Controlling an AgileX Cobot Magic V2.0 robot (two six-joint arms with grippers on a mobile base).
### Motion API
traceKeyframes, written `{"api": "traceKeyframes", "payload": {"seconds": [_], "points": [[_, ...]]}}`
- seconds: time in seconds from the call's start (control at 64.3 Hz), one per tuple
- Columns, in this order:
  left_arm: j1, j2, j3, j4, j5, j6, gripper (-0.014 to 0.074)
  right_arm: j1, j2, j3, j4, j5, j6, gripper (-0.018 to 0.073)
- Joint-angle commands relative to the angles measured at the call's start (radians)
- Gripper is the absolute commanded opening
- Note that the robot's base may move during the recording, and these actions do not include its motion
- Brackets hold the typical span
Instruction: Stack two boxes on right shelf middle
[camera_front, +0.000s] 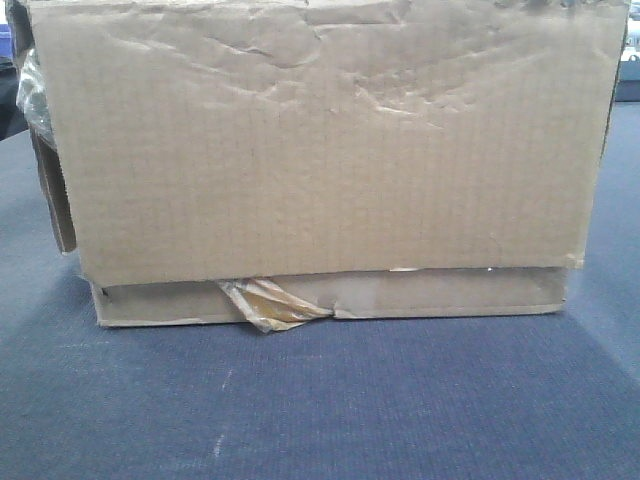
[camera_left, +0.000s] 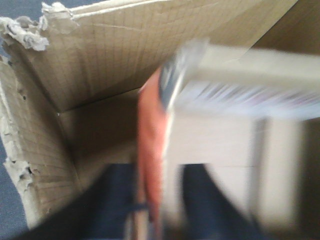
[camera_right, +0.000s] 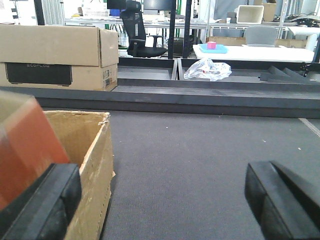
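The large tan box (camera_front: 320, 140) with a creased, dented face fills the front view. Its front flap is folded down over its lower wall, whose torn yellowish tape (camera_front: 270, 303) hangs out at the front. The blurred left wrist view looks down into this open tan carton (camera_left: 100, 55) with torn flaps. There my left gripper (camera_left: 159, 200) is shut on the red edge of a red-and-white box (camera_left: 150, 130). My right gripper (camera_right: 162, 200) is open, its left finger beside the carton's wall (camera_right: 92, 160) and a red box (camera_right: 25, 145). The right shelf middle is out of view.
The carton stands on dark grey carpet-like surface (camera_front: 320, 400). Behind it runs a dark raised rail (camera_right: 200, 95). Farther back are another cardboard box (camera_right: 55, 55) with a dark label, a crumpled plastic bag (camera_right: 207, 69) and an office chair (camera_right: 140, 32).
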Motion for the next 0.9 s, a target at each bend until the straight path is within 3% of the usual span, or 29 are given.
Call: {"api": "traceKeyframes", "payload": {"seconds": [0.0,0.078,0.264,0.498,0.731,0.887], "points": [[-0.008,-0.018,-0.008,-0.014,-0.009,-0.01,0.043,0.001,0.002,-0.008,-0.008,-0.005,-0.004,0.057],[-0.013,-0.035,-0.008,-0.014,-0.011,-0.01,0.0627,0.001,0.002,-0.008,-0.008,-0.003,-0.004,0.057],[-0.015,-0.119,-0.008,-0.002,-0.009,-0.01,0.0484,0.001,0.002,-0.058,-0.008,0.069,-0.004,0.057],[0.029,-0.241,-0.008,0.09,0.024,-0.01,0.048,0.018,0.1,-0.265,-0.004,0.21,-0.004,0.057],[0.146,-0.312,0.062,0.093,0.024,-0.004,0.048,0.104,0.313,-0.543,-0.004,0.42,-0.004,0.057],[0.158,-0.349,0.175,0.087,0.024,-0.004,0.048,0.128,0.468,-0.697,-0.004,0.578,-0.011,0.057]]}}
